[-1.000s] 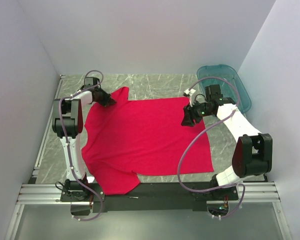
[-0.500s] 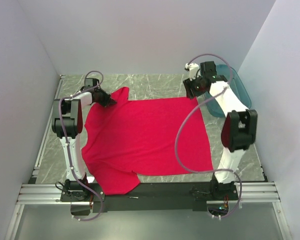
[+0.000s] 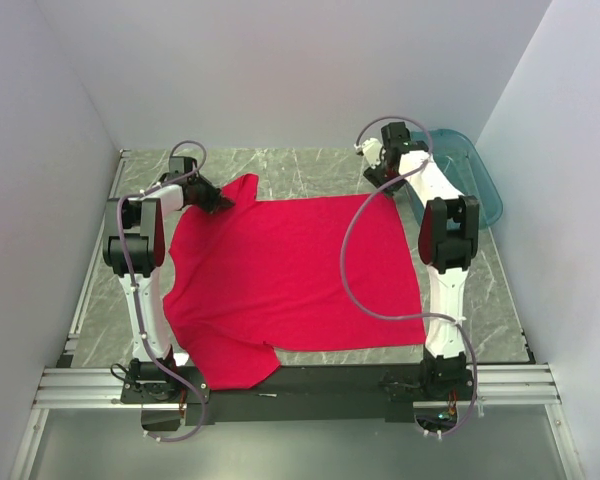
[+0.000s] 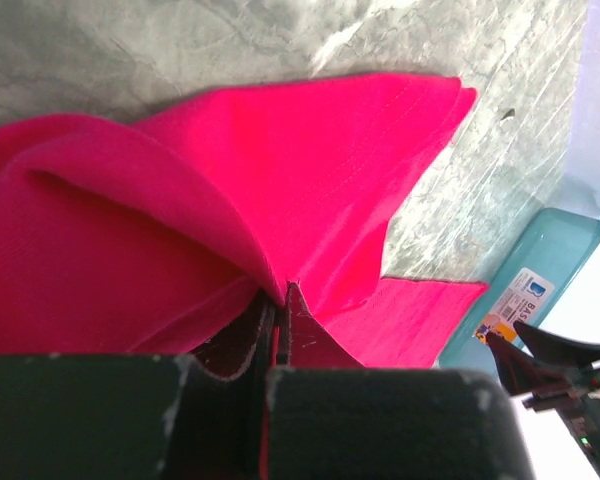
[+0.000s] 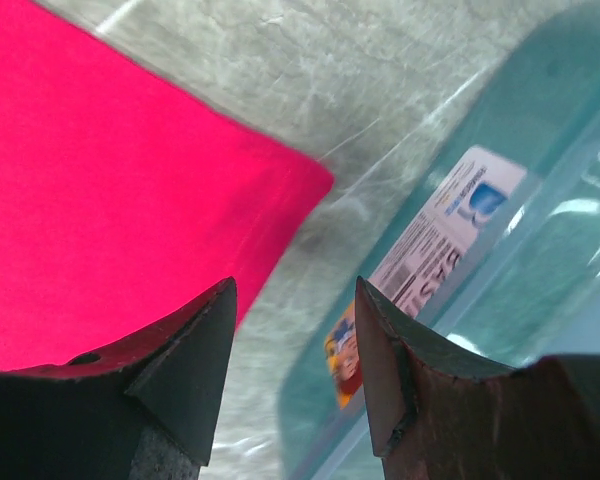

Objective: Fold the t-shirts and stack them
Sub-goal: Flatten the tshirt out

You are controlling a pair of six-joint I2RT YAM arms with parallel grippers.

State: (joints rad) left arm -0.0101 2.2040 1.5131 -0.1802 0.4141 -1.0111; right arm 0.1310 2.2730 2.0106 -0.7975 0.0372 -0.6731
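T-shirt (image 3: 295, 275): spread flat on the marble surface (image 3: 310, 165), red, with no fold made yet.
Left fingers (image 4: 242, 345): clenched on a raised ridge of cloth at the far-left sleeve, presumably so that this side can be drawn over.
Right fingers (image 5: 195, 345): spread apart with nothing between them, held over the far-right hem corner, just beside the teal bin (image 5: 500, 200); a matching grasp there is judged to be needed next.
Top view alone: the whole shirt outline and both arms are shown.
Wrist views alone: the pinch itself is revealed, and bare surface is seen between hem corner and bin.
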